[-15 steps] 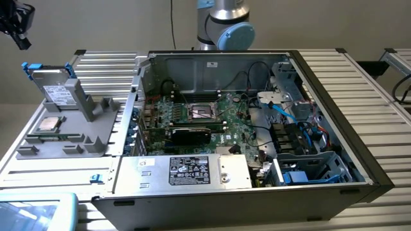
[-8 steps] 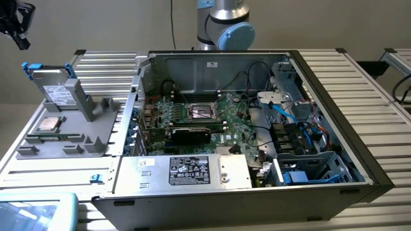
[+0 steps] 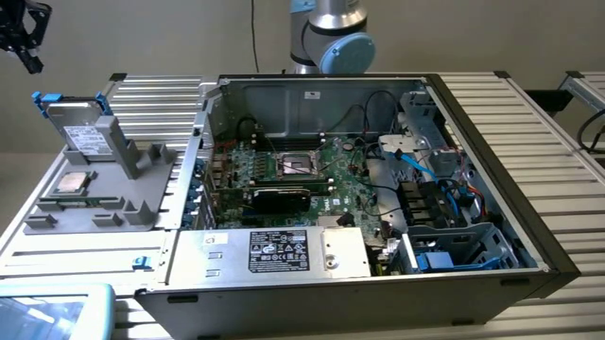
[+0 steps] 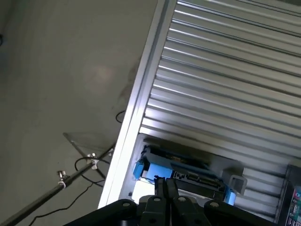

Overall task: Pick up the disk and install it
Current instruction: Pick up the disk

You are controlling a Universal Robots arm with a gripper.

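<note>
1. Exterior view, lower middle of the frame: an open computer case [image 3: 331, 304] lies on the ribbed metal worktop [image 3: 539, 113]. A silver box with a black label [image 3: 283, 251] sits at its near edge and a grey drive cage [image 3: 463, 244] at lower right.
2. Centre of the frame: a green motherboard [image 3: 293, 166] lies in the case among black and blue cables.
3. Left of the case: a grey fixture [image 3: 113, 205] rests on the worktop with a small square silver chip [image 3: 72, 183] lying in it.
4. Upper left: the disk [image 3: 81, 124] stands nearly upright at the far end of the fixture, its white label toward the camera and blue rails on its edges.
5. Top left corner: the gripper [image 3: 31, 62] hangs above the disk, apart from it. In the wrist view, the gripper [image 4: 164, 182] is closed, its fingers pressed together, with the disk [image 4: 188, 176] seen edge-on beyond them.
6. Top centre: the arm's base [image 3: 331, 42] stands behind the case.
</note>
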